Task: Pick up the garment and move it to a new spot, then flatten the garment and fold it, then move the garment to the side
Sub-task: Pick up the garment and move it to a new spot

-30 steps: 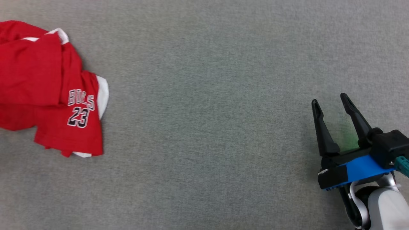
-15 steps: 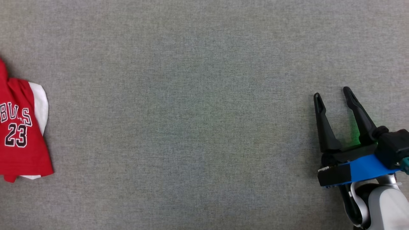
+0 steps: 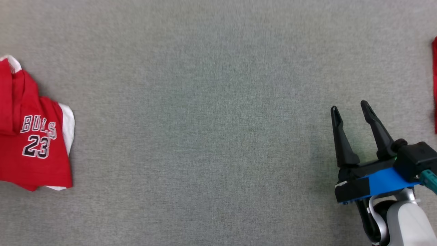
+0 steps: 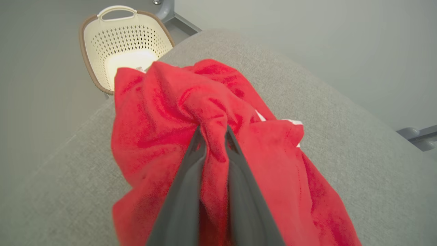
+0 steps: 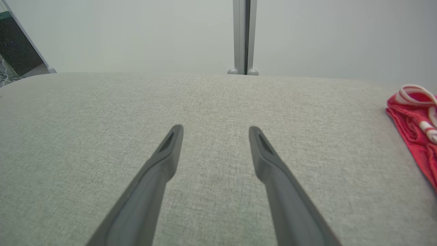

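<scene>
Head camera looked steeply down on the grey desk (image 3: pixel 218 102) from well above. The right end effector (image 3: pixel 349 106) sat at lower right and the garment (image 3: pixel 34 153) was cut by the left edge. Left wrist camera sat close, facing along the left end effector (image 4: pixel 213 131) over the garment toward a basket (image 4: pixel 126 41) past the desk end. Right wrist camera lay low, facing across the desk to a wall (image 5: pixel 136 34). All three shared the desk top.

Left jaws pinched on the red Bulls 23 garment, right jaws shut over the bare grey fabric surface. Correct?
One thing is wrong: the right jaws are open, not shut. They stand spread apart with nothing between them over the grey fabric surface, as the right wrist view shows. The left jaws are pinched on the red Bulls 23 garment, as stated.
</scene>
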